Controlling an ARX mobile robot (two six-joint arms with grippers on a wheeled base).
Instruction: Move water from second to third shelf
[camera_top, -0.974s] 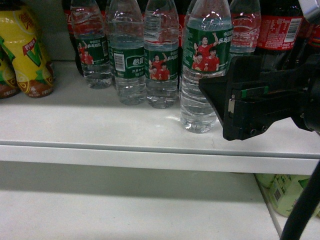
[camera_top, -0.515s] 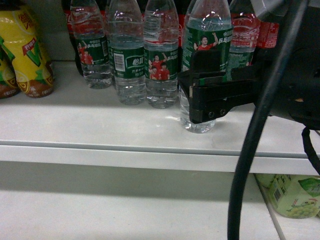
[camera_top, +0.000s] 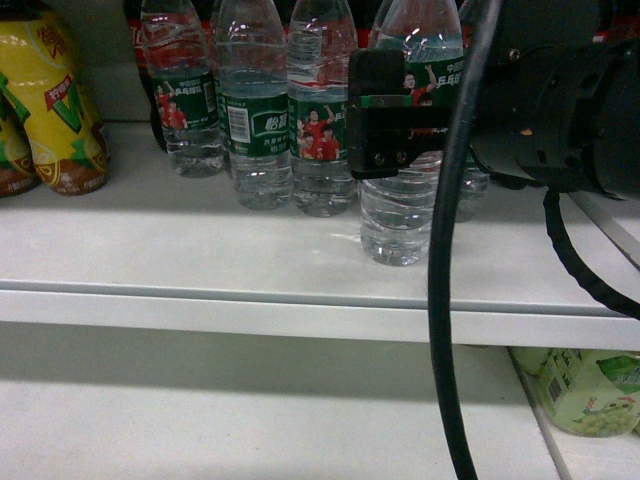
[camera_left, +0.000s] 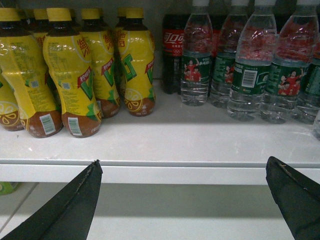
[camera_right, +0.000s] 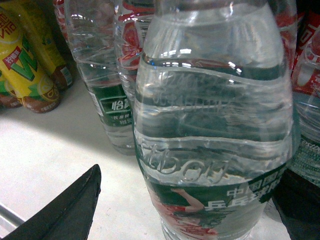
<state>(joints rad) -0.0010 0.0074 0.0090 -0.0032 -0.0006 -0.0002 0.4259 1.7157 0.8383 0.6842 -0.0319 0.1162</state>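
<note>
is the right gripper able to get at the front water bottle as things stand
Probably yes: the right gripper is open at the label of the front water bottle, which stands ahead of the other bottles, with nothing visible between.

The right gripper (camera_top: 385, 130) has swung from 3 o'clock of the front water bottle (camera_top: 400, 215) up and leftward, its open jaws now level with the green label, bottle between them.

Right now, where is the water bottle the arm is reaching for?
The water bottle stands at the front of the upper shelf, right of centre in the head view, ahead of its row, with the right gripper around its label.
</note>
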